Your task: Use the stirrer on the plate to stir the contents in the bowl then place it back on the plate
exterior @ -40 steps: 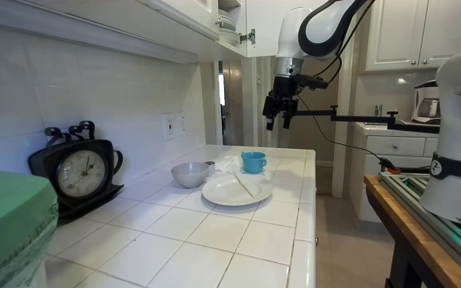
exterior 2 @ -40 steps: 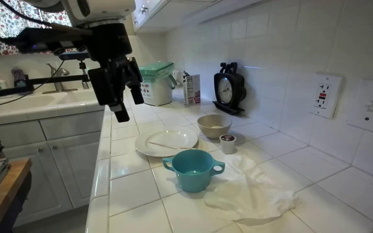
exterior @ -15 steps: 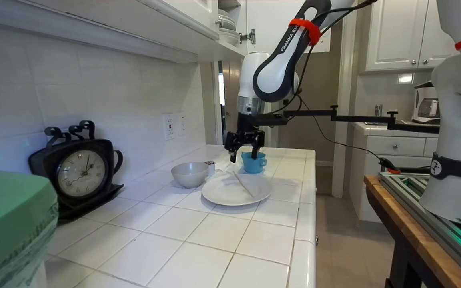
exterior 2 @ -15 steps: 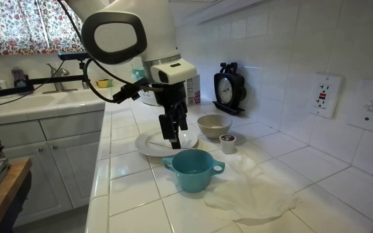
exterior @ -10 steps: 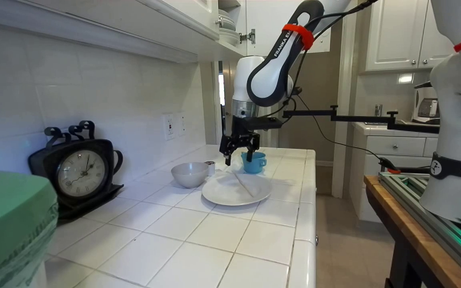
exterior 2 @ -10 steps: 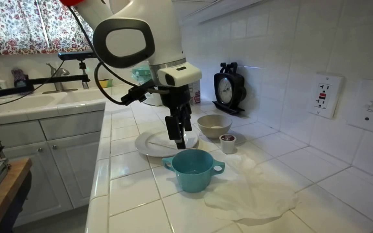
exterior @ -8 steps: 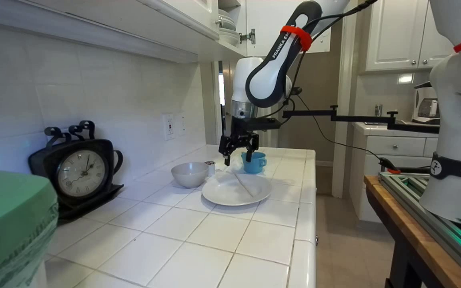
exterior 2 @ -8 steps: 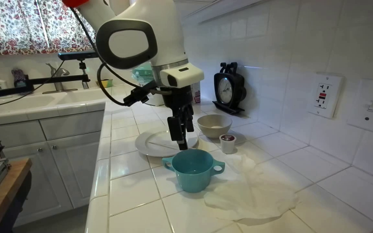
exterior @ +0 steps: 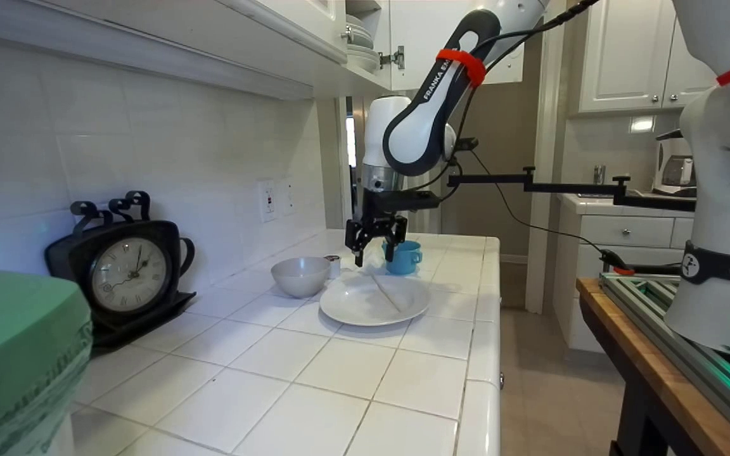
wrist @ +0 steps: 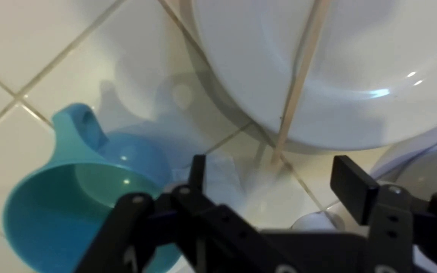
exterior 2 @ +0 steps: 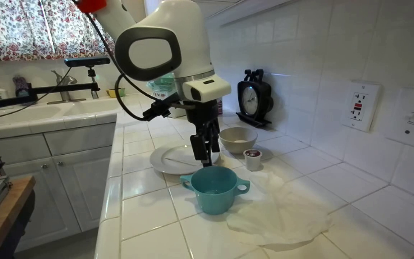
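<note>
A thin, straight, pale-tan stirrer (wrist: 300, 79) lies on the plate (wrist: 241, 57), one end jutting past the rim; in the wrist view its long axis points steeply down-left, that end showing between the gripper's (wrist: 271, 170) parted fingers.

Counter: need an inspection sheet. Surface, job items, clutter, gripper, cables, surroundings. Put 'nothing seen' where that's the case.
Surface: white tiled counter, one small dark speck
Spills: nothing seen
Stirrer: lies across the plate, one end past the rim
Bowl: upright beside the plate; something pale inside, can't tell what
Clutter: blue cup apart from the plate, small white tub, crumpled white paper
Gripper: open, holding nothing; in the wrist view the stirrer's end shows between the jaws
Cables: black cable along the arm; thin cable sagging below the black bar
Surroundings: clock, green-lidded bin, wall outlet, sink; cupboard door open
</note>
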